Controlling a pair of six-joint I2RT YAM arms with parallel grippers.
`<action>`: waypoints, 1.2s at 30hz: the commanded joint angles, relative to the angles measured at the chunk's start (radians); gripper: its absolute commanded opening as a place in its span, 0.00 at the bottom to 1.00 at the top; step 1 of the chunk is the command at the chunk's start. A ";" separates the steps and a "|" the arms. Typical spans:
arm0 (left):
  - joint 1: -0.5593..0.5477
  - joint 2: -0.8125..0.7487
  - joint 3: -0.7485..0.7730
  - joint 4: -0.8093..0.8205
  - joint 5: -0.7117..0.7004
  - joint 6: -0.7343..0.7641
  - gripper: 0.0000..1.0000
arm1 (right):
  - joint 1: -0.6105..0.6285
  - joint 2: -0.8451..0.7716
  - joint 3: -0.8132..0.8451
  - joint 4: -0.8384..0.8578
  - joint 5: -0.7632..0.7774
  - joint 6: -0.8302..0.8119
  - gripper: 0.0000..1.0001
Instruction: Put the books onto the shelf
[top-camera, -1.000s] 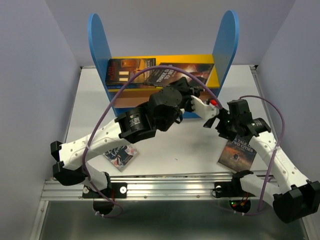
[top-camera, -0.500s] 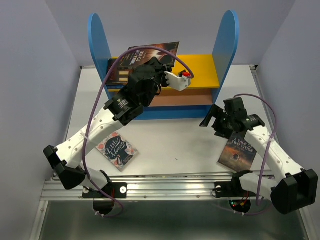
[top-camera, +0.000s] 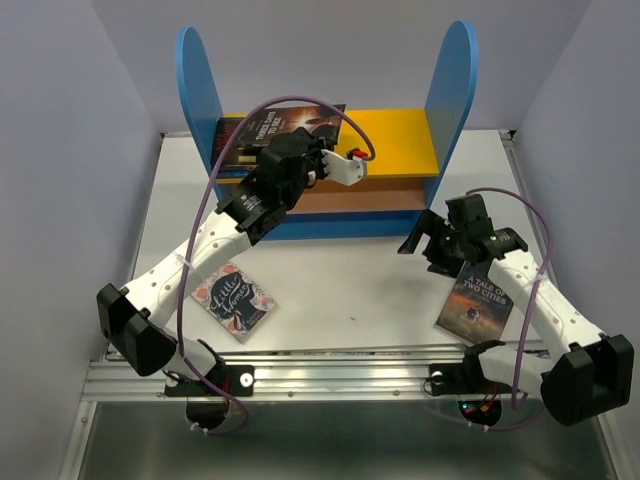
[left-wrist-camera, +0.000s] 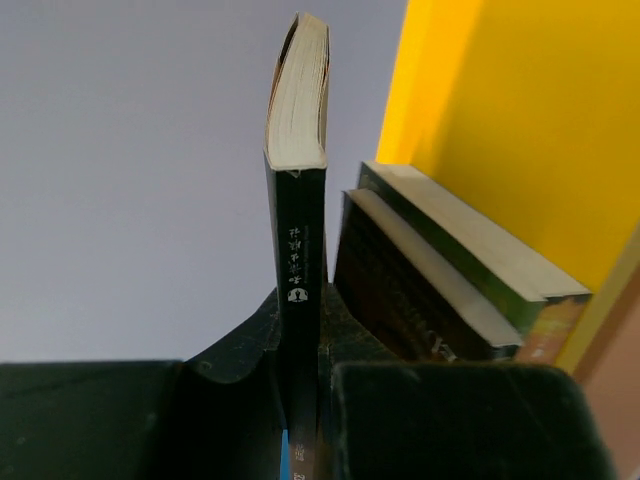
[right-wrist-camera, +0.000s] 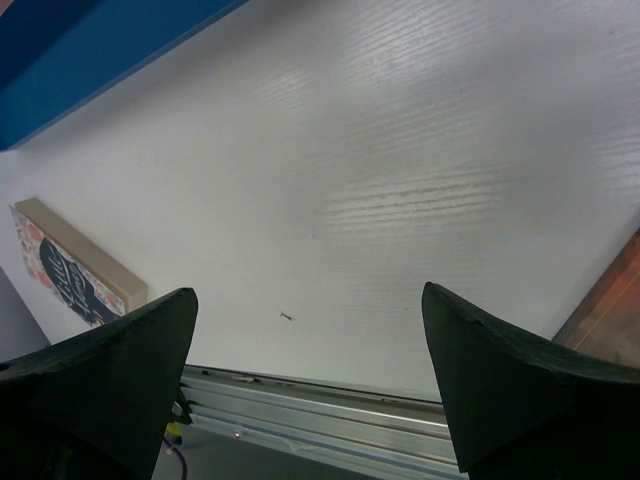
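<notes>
Thin dark paperback held cover up over the blue-sided shelf with a yellow top board, upper centre of the overhead view.

On the white tabletop lie a pink-patterned paperback, lower left, and a dusky-covered paperback, lower right. Two more books rest on the yellow board. The left gripper has its jaws clamped at the dark paperback's spine; the right gripper hovers with jaws wide apart, empty. These books look light, slim and bendy with slick covers, so best pinched near the spine.
</notes>
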 joint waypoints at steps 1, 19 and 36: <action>0.002 -0.072 -0.044 0.097 0.016 0.010 0.00 | 0.001 -0.005 0.017 0.039 0.010 -0.001 1.00; 0.094 -0.117 -0.104 -0.026 0.042 -0.051 0.02 | 0.001 0.024 0.012 0.047 0.008 0.030 1.00; 0.140 -0.092 -0.075 -0.079 0.034 -0.070 0.06 | 0.001 0.006 0.006 0.049 0.013 0.047 1.00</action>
